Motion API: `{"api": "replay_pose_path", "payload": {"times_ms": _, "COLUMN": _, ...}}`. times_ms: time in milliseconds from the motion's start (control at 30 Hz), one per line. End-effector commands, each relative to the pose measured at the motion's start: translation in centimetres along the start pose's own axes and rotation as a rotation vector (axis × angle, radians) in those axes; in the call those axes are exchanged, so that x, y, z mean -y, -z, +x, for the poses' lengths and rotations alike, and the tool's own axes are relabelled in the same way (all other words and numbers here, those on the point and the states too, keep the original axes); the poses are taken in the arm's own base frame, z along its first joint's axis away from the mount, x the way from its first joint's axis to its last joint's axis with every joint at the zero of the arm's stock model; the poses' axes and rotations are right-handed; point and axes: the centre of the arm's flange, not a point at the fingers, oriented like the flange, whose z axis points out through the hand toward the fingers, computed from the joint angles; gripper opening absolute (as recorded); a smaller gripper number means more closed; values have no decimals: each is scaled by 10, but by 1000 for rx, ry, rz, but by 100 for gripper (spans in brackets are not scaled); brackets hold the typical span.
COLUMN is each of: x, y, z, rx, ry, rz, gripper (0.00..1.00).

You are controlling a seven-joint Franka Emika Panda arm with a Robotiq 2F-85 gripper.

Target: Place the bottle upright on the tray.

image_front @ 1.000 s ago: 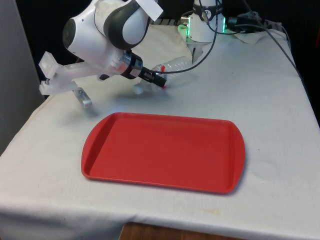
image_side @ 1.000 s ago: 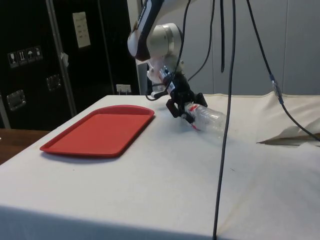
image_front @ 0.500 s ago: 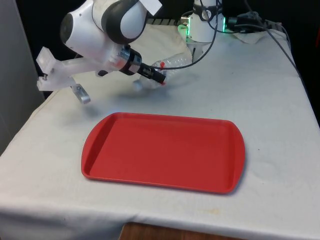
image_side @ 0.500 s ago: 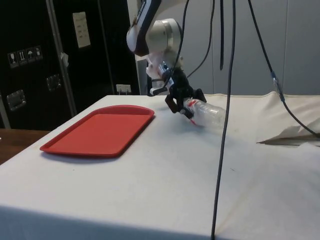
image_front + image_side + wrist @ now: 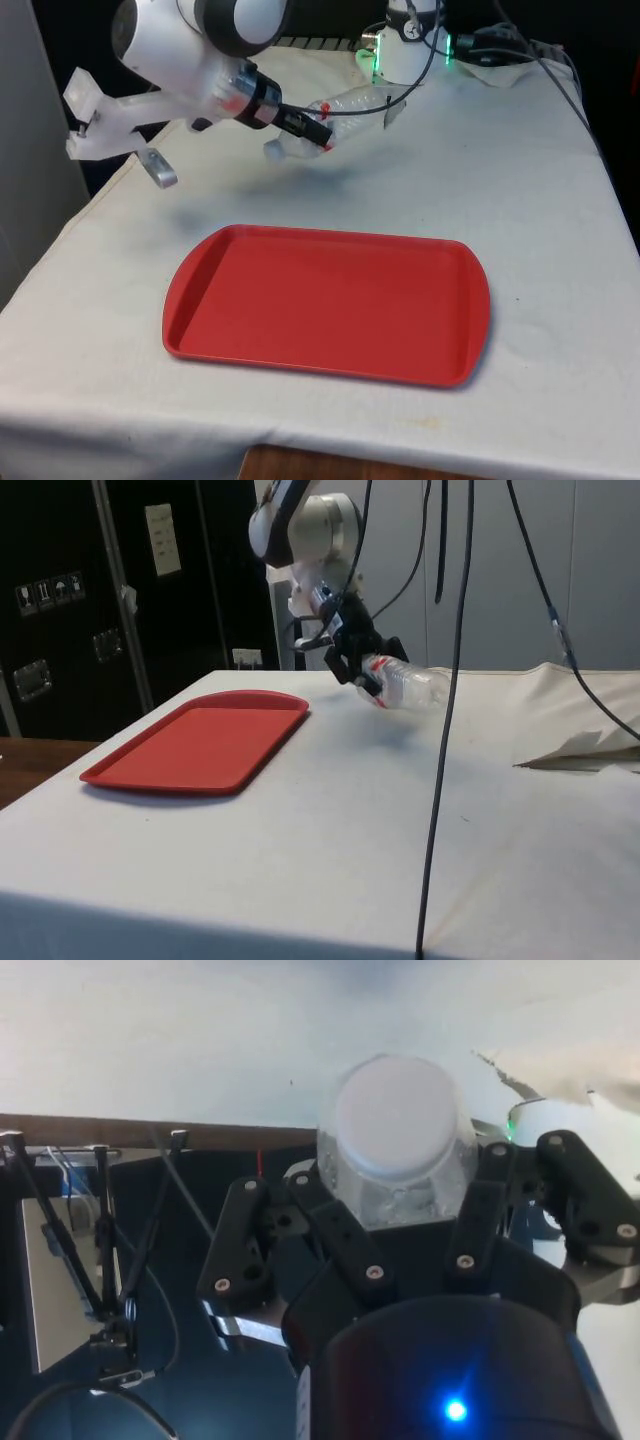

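A clear plastic bottle (image 5: 352, 104) with a red band hangs lying sideways above the cloth, behind the red tray (image 5: 325, 303). My gripper (image 5: 318, 134) is shut on its neck end. In the side view the bottle (image 5: 408, 685) sticks out level from the gripper (image 5: 362, 670), clear of the table, with the tray (image 5: 200, 739) lower and nearer that camera. In the wrist view the bottle (image 5: 396, 1135), seen end-on with its pale round cap toward the camera, sits clamped between the two fingers (image 5: 335, 1232).
Crumpled white cloth or paper (image 5: 495, 72) lies at the table's far end beside the robot's base (image 5: 405, 50). Black cables (image 5: 448, 680) hang down in the side view. The table's edge on the front view's left (image 5: 60, 240) runs close under the arm.
The gripper has lifted the bottle off the cloth, raising it higher and slightly back over the last second. The tray has not moved.
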Motion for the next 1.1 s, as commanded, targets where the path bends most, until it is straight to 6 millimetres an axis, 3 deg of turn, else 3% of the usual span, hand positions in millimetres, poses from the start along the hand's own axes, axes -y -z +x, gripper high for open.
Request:
{"api": "replay_pose_path", "payload": {"times_ms": 0, "x": 1, "y": 3, "z": -4, "rx": -1, "ry": -3, "rz": -2, "gripper": 33}}
{"api": "replay_pose_path", "payload": {"times_ms": 467, "x": 8, "y": 30, "z": -32, "rx": -12, "ry": -13, "rz": 10, "gripper": 33}}
{"api": "replay_pose_path", "payload": {"times_ms": 1067, "x": 18, "y": 51, "z": -43, "rx": -95, "ry": -13, "rz": 14, "gripper": 33}}
